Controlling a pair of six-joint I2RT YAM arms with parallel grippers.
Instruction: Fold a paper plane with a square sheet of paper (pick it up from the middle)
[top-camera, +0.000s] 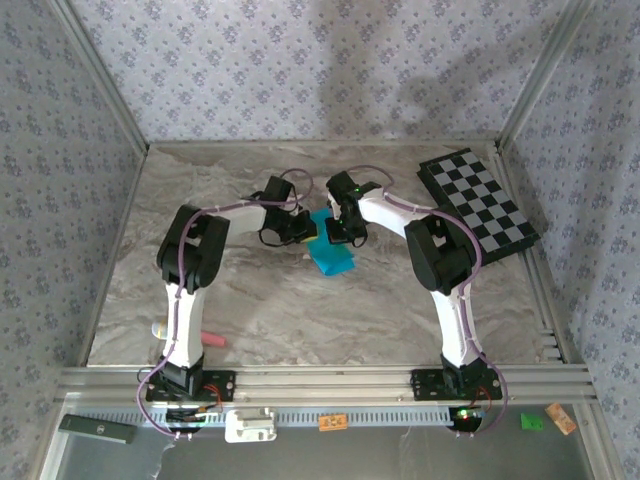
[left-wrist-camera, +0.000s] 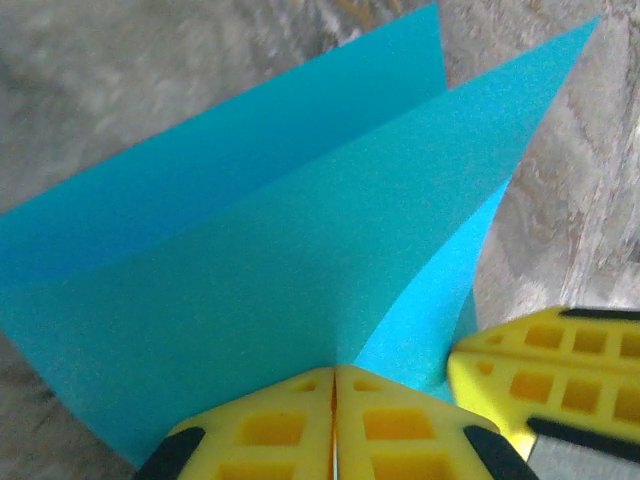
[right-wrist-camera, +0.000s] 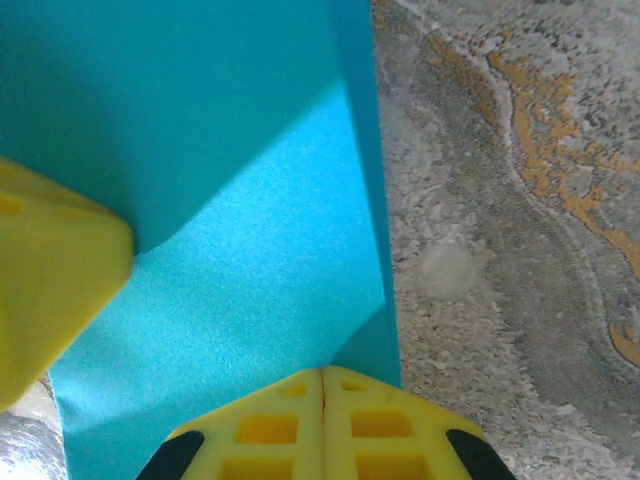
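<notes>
The half-folded square sheet of paper (top-camera: 333, 256) is sitting mid-bench, its long axis running from far to near and leaning slightly right. The left fingers (left-wrist-camera: 268, 432) and right fingers (right-wrist-camera: 388, 432) are both closed at its middle.

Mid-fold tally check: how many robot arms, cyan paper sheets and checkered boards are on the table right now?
Robot arms: 2 (left arm, right arm)
Cyan paper sheet: 1
Checkered board: 1
Total: 4
</notes>
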